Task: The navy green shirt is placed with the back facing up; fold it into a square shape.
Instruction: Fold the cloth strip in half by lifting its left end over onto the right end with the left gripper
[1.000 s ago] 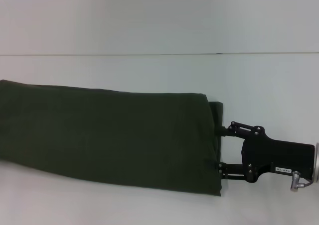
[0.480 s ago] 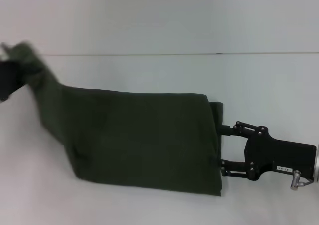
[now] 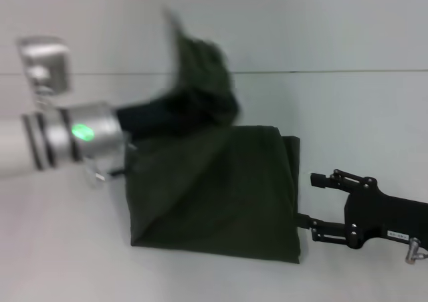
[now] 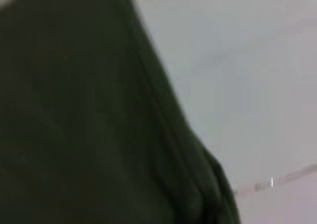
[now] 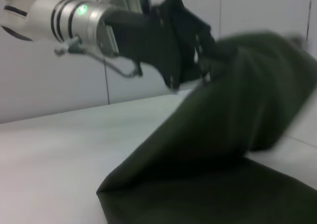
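Two claws share the work here. Nearest us, our right claw (image 3: 302, 198) hovers a little above the white tabletop (image 3: 361, 108), its fingers spread apart and released, just beside the right edge of the navy green shirt (image 3: 221, 195) without clamping it. The shirt lies folded across the middle of the tabletop, its lower layer flat. Farther back, our left claw (image 5: 200, 60) is clenched on the shirt's left end, holding that end up off the tabletop and over the flat layer, the raised cloth draping down from it.
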Controlling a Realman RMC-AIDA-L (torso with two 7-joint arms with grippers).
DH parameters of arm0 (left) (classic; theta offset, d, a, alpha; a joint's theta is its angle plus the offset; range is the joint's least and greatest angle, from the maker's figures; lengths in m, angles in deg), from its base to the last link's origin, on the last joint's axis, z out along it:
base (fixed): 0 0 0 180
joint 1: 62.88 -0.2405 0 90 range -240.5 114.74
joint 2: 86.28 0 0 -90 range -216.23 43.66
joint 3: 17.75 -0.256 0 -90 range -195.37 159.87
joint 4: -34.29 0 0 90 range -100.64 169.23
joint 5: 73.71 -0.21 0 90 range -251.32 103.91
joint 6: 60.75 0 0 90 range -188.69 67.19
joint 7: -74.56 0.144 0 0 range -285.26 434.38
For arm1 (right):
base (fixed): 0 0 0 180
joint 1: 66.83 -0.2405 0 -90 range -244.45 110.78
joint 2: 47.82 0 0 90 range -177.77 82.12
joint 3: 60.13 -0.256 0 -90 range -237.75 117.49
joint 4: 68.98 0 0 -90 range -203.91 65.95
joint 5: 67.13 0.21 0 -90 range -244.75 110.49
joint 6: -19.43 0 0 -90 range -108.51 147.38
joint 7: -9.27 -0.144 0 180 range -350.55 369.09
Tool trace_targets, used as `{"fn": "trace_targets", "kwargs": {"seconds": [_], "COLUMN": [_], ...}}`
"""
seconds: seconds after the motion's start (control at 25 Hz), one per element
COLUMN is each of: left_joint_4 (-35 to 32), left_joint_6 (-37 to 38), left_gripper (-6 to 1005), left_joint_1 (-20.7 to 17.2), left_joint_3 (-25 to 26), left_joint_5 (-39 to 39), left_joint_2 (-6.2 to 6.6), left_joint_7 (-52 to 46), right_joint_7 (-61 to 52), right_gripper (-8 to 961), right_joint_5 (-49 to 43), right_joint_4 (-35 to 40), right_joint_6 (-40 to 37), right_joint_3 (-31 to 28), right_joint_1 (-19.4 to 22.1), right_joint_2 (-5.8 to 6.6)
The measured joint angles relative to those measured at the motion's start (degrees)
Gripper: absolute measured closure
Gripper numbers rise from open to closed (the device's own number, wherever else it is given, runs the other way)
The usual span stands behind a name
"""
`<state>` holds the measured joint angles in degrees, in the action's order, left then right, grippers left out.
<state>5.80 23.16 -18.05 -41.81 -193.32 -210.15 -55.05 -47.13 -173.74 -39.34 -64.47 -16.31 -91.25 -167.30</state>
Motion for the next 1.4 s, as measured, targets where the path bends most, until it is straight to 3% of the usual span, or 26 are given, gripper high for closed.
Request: {"fn": "trace_targets", "kwargs": {"seconds": [0.28, 0.36, 0.8, 1.4], "left_joint_4": [12.9, 13.5, 11.8, 8.0], "left_joint_6": [-8.8, -8.9, -1.4, 3.2], "left_gripper": [948, 948, 948, 948], "left_joint_1": [0.3, 0.0, 0.0, -1.5], "left_joint_3": [-10.5, -10.9, -11.9, -13.7], "left_joint_5": [0.5, 0.6, 3.2, 3.6], "left_joint_2": [-0.37, -0.43, -0.35, -0.12], "left_joint_7": [4.7, 5.0, 5.9, 5.9], "right_joint_7": [-0.7, -0.7, -0.7, -0.7], "right_gripper": [88, 88, 87, 87], "right_joint_5": [0.0, 0.0, -0.3, -0.1], "right_joint_4": [1.5, 1.6, 1.6, 1.6], "right_joint_6": [-2.8, -3.1, -2.2, 0.2], "right_joint_3": [-2.0, -3.0, -3.7, -3.8], "right_joint_1": [2.3, 2.6, 2.1, 1.4], "right_joint_2": [0.23, 0.23, 0.12, -0.14]}}
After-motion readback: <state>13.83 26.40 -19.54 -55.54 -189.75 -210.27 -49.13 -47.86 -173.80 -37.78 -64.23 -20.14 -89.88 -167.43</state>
